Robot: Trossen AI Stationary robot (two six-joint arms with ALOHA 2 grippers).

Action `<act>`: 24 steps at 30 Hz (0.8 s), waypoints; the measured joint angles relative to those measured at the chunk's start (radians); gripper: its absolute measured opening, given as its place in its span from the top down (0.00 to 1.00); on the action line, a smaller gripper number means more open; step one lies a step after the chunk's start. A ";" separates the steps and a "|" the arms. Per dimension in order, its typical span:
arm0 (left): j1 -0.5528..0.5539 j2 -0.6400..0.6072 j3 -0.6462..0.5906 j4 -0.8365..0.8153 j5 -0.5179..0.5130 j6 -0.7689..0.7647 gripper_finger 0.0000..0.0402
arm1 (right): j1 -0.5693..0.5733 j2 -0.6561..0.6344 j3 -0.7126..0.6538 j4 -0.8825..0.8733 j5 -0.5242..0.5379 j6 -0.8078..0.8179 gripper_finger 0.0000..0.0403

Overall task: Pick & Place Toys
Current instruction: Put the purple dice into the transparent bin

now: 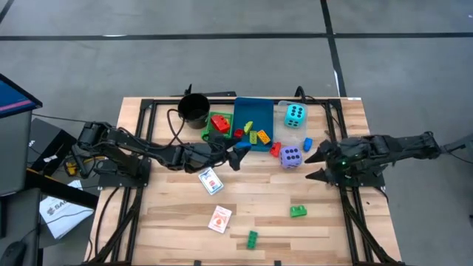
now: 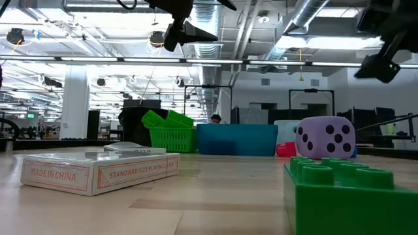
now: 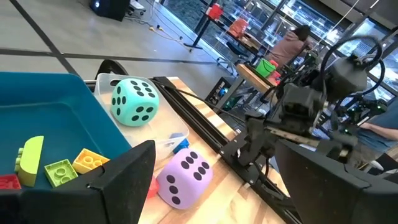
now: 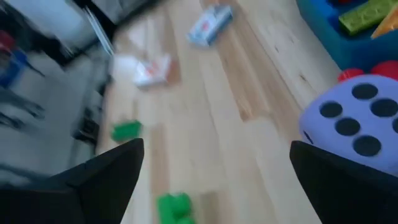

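Note:
My left gripper (image 1: 236, 153) (image 3: 214, 149) is open and empty, raised over the table's middle next to the blue tray (image 1: 253, 118). My right gripper (image 1: 313, 164) (image 4: 216, 146) is open and empty, raised just right of the purple die (image 1: 290, 157) (image 4: 354, 124), which rests on the table. The cyan die (image 1: 295, 114) (image 3: 134, 101) sits in the clear tray (image 1: 284, 105). Yellow and green bricks (image 3: 59, 168) lie in the blue tray. A blue brick (image 1: 307, 144), two green bricks (image 1: 298, 211) (image 1: 252, 239) and two card packs (image 1: 211, 180) (image 1: 220, 219) lie on the table.
A black cup (image 1: 194, 109) stands at the far edge, left of a green tray (image 1: 209, 133) that holds a red brick (image 1: 220, 123). A small red piece (image 1: 275, 150) lies beside the purple die. Bare wood lies at the table's near left.

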 joint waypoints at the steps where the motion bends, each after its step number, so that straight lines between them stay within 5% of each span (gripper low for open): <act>1: 0.000 0.000 0.000 0.000 0.000 0.000 0.19 | 0.000 -0.021 0.000 0.008 0.000 0.022 0.01; 16: 0.007 0.000 0.000 -0.001 0.000 0.000 0.19 | -0.002 -0.094 0.000 0.056 0.104 0.039 0.01; 24: 0.007 0.000 0.000 -0.001 0.000 -0.001 0.19 | -0.002 -0.095 0.000 0.028 0.115 0.196 0.01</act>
